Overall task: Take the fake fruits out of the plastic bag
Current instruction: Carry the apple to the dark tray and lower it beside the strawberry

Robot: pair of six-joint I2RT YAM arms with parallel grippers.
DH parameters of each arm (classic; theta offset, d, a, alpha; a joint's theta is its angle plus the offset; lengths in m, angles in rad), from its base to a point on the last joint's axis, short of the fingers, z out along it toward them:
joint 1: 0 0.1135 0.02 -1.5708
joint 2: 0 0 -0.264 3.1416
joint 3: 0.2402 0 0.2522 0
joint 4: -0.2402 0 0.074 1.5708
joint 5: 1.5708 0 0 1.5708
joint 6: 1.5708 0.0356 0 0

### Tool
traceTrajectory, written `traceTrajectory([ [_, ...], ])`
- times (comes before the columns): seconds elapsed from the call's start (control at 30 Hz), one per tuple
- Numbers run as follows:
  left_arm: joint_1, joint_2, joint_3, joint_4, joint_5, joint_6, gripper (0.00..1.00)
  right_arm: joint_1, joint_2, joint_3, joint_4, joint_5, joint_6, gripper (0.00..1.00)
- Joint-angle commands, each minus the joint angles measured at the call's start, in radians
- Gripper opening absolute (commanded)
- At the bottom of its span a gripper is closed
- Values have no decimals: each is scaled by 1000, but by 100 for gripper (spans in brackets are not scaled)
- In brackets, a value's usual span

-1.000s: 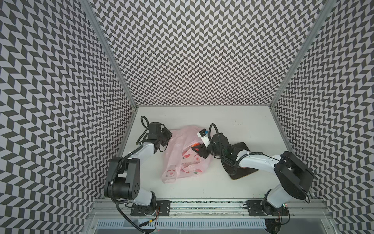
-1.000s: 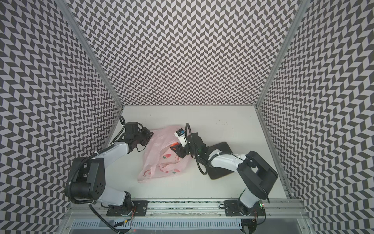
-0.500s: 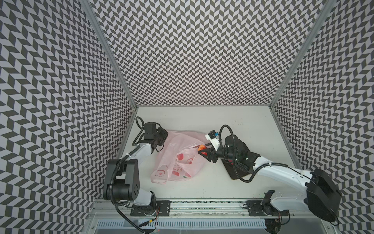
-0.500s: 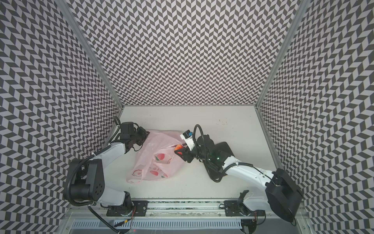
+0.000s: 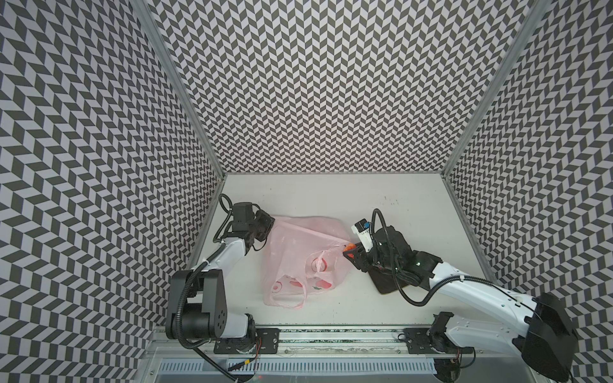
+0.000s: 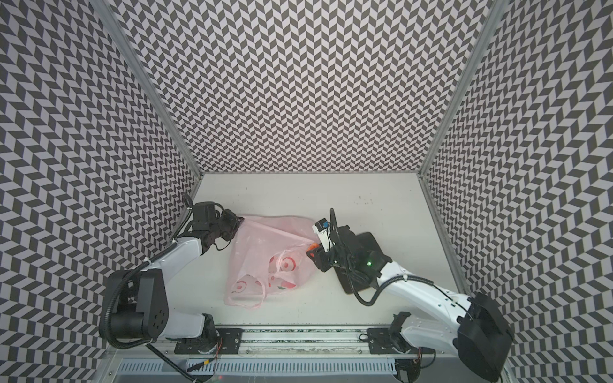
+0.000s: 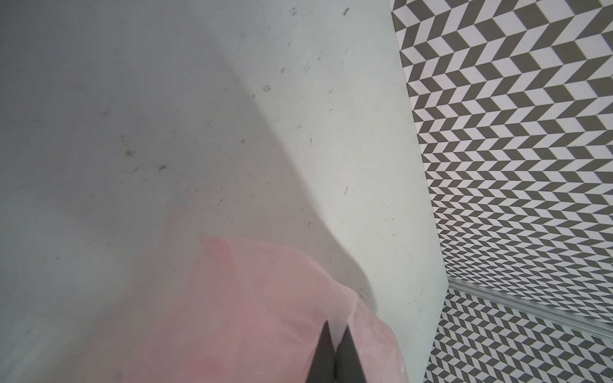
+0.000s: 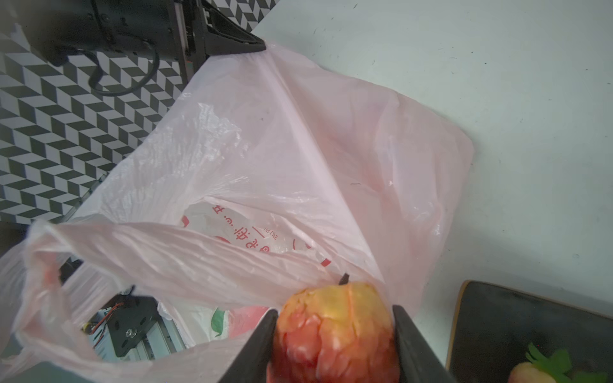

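Right end effector (image 8: 334, 313) grasps the red-yellow apple (image 8: 335, 341) at the right edge of the plastic bag (image 5: 298, 245). Dark board (image 8: 517, 328) lies just right of it, on this arm's side, carrying a peach-coloured fruit. Left end effector (image 7: 336, 331) clenched on the bag's far-left corner

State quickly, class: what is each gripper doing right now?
Left gripper: shut on the plastic bag, at a corner.
Right gripper: shut on the apple.
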Motion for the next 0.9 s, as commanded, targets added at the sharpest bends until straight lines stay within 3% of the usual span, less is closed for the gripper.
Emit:
traceTrajectory([
  [0.0, 49, -22, 0, 22, -120, -15, 0, -19, -62, -39, -113, 159, 63, 43],
  [0.1, -4, -23, -3, 27, -108, -40, 0, -31, -83, -67, -82, 192, 77, 44],
  [0.27, -192, -37, -33, 72, -156, -141, 0, -72, -92, -150, -1, 280, 114, 44],
  [0.43, -290, -37, -69, 127, -183, -224, 0, -106, -86, -224, 64, 249, 119, 44],
  [0.63, -281, -55, -63, 97, -261, -228, 0, -111, -56, -195, -18, 215, 107, 45],
  [0.87, -163, -95, -37, 43, -350, -224, 0, -111, -112, -152, -157, 151, 117, 49],
])
